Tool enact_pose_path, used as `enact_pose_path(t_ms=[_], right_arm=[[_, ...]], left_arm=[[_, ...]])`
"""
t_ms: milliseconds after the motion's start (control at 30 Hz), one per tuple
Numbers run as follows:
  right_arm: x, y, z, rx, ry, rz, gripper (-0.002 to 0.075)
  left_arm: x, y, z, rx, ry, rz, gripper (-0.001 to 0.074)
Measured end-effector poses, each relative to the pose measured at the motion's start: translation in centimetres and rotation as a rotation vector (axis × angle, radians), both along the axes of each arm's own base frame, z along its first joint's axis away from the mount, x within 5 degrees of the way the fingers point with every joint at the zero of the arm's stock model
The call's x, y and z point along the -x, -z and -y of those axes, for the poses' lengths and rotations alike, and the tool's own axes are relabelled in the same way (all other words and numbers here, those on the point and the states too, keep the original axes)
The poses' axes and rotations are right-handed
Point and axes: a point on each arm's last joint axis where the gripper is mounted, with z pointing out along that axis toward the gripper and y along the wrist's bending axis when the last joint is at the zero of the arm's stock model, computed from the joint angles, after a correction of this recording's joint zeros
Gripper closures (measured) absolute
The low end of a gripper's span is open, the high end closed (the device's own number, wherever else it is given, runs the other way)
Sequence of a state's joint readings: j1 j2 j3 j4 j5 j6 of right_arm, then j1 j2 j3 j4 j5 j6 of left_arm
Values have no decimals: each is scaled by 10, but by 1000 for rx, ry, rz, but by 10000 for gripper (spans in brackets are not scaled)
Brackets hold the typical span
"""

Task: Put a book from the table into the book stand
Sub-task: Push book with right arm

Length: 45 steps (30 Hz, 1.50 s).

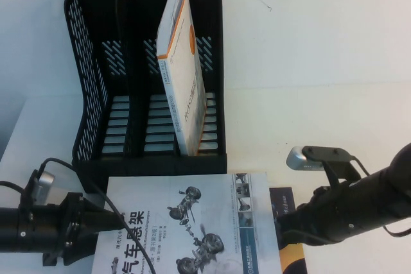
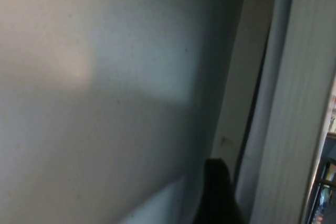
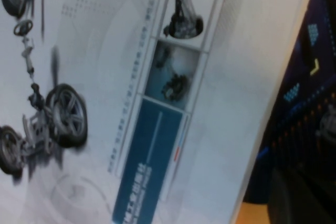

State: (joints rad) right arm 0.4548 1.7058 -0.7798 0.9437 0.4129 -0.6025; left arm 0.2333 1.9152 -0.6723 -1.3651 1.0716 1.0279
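The book (image 1: 192, 222), pale grey-white with a black Chinese title and car-part pictures, lies flat on the table (image 1: 321, 94) just in front of the book stand (image 1: 90, 94). My left gripper (image 1: 106, 219) is at the book's left edge, and its tip shows over the cover. In the left wrist view the book's page edge (image 2: 294, 103) runs close by. My right gripper (image 1: 282, 222) is at the book's right edge. The right wrist view shows the book's cover (image 3: 105, 103) from very near.
A white book with orange edging (image 1: 183, 75) leans in the stand's right slot; the other two slots hold nothing. A black book with orange shapes (image 1: 290, 255) lies under the right arm, beside the grey-white book, and also shows as the black book (image 3: 304, 103) in the right wrist view.
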Motion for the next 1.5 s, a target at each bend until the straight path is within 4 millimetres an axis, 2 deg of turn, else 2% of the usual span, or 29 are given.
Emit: enact_pose_path(t_ms=[167, 400, 667, 767, 933, 1033, 1167, 1300, 1500], right_arm=[[-6, -2, -12, -20, -12, 12, 722], [-6, -5, -30, -27, -49, 47, 722], [-6, -5, -32, -27, -52, 52, 722], [-6, -5, -32, -27, -52, 52, 722], [-6, -5, -32, -25, -65, 59, 722], [-6, -5, -32, -24, -66, 59, 722], [-4, -16, -32, -37, -81, 89, 722], [0, -36, -31, -68, -87, 139, 722], [7, -66, -26, -105, -104, 223, 722]], left_arm=[[0, 0, 0, -10, 11, 16, 339], [0, 1, -1, -21, 7, 20, 344], [0, 1, -2, -22, 6, 21, 356], [0, 2, -3, -27, 6, 21, 402], [0, 1, -3, -25, 8, 23, 524], [0, 1, -3, -21, 13, 26, 541], [1, 0, -2, -4, 24, 25, 559], [2, -4, 0, 38, 40, 26, 594], [3, -13, 0, 30, 51, 52, 601]])
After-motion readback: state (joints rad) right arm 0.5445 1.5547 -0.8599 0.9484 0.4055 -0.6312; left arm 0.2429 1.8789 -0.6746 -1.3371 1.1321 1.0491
